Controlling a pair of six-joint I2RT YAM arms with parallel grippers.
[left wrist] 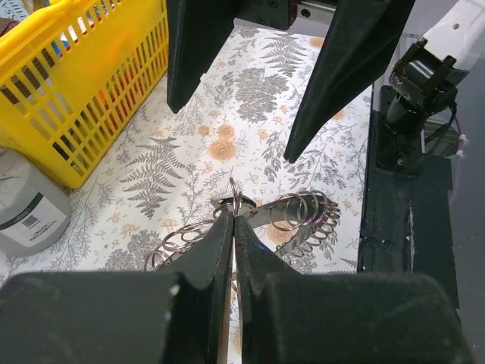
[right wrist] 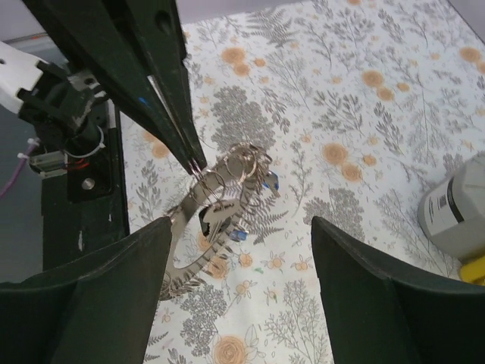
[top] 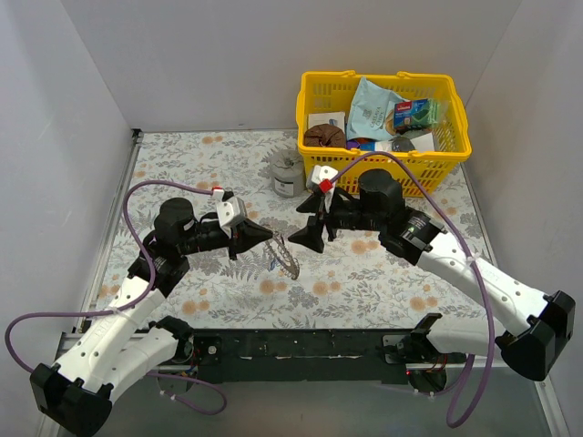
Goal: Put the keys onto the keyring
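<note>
The keyring (top: 286,256) is a silvery loop strung with several small rings and keys, hanging off the table at mid-table. My left gripper (top: 271,238) is shut on its top; in the left wrist view the pinched ring sticks up between the closed fingertips (left wrist: 234,216) and the rest of the keyring (left wrist: 303,212) fans out below. My right gripper (top: 310,238) is open and empty, just right of the keyring. In the right wrist view the keyring (right wrist: 220,205) hangs from the left fingertips, ahead of my wide-open right fingers (right wrist: 356,280).
A yellow basket (top: 455,141) of packets and oddments stands at the back right. A round grey thing with a label stands just left of it, also in the left wrist view (left wrist: 26,205). The table's black front rail (top: 301,346) runs between the arm bases.
</note>
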